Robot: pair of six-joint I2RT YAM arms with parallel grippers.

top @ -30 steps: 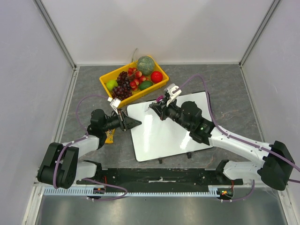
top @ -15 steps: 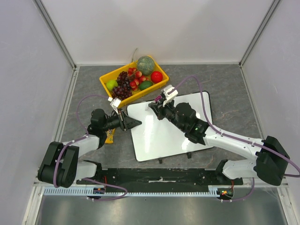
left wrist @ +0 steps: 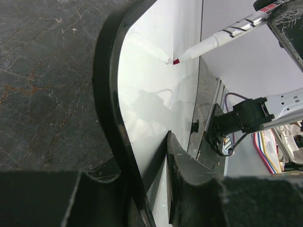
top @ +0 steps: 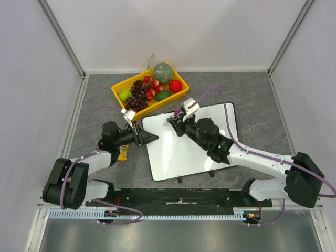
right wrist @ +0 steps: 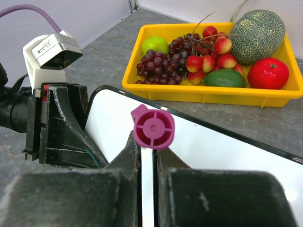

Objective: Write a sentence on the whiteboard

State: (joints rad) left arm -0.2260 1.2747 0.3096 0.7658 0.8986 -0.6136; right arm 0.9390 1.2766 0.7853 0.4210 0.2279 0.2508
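The whiteboard (top: pixel 184 149) is held up at a slant above the grey table, its face blank in the top view. My left gripper (top: pixel 150 138) is shut on its black rim (left wrist: pixel 110 109) at the left edge, one finger (left wrist: pixel 187 170) on the white face (left wrist: pixel 156 94). My right gripper (top: pixel 176 122) is shut on a white marker (left wrist: pixel 222 38) with a magenta end (right wrist: pixel 153 127). The marker's red tip (left wrist: pixel 176 61) touches the board near its far left corner. In the right wrist view the board (right wrist: pixel 222 146) lies just under my shut fingers (right wrist: pixel 130 156).
A yellow tray (top: pixel 116 89) with grapes, strawberries, a melon (top: pixel 163 73) and other fruit stands right behind the board's far left corner. A small yellow thing (top: pixel 123 153) lies under the left arm. Two black clips (top: pixel 212 173) stick out from the board's near edge.
The right arm's wrist and forearm have shifted left over the board; the marker tip stays near the far left corner. The left arm has not moved.
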